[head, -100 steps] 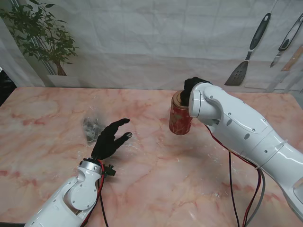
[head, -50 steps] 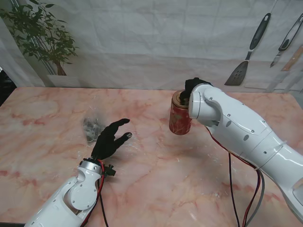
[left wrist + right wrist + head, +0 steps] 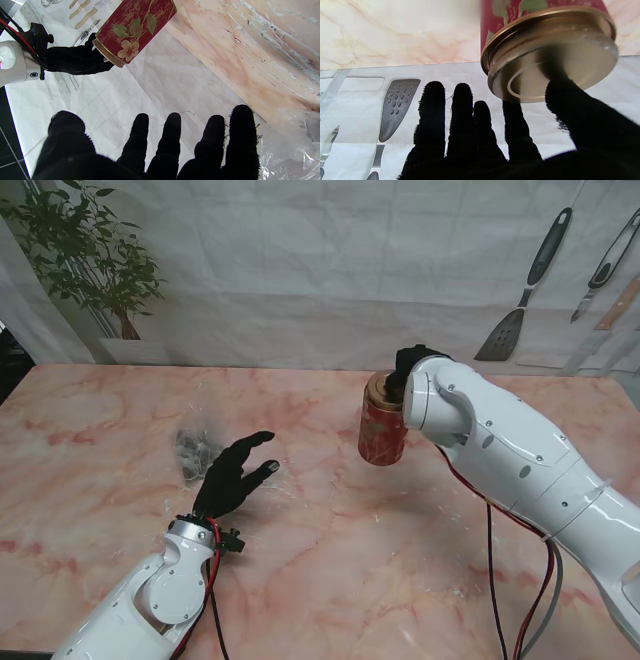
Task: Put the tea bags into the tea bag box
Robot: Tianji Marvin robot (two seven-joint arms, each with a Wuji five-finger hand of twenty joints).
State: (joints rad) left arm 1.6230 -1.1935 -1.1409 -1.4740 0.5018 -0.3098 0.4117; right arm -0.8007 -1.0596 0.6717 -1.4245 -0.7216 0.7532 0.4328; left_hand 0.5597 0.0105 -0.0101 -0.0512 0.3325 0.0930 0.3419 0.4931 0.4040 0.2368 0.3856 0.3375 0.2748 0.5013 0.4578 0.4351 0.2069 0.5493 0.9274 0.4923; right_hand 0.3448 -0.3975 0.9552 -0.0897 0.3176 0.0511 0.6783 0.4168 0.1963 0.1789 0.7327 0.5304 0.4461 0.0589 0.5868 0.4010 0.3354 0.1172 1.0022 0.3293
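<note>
While my right hand (image 3: pixel 408 366) hovers spread-fingered at the gold lid of the red tea bag box (image 3: pixel 382 427), my left hand (image 3: pixel 232 472) waits empty, fingers apart, beside the bagged tea bags (image 3: pixel 194 452); none appear inserted yet.

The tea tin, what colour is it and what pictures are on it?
Dark red tin with green leaves, a cream flower and a gold rim; clearest in the left wrist view.

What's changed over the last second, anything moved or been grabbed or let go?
The right hand at the top of the red tea tin edged slightly right; nothing grabbed or released. The tin, the open left hand and the clear packet stayed put.
</note>
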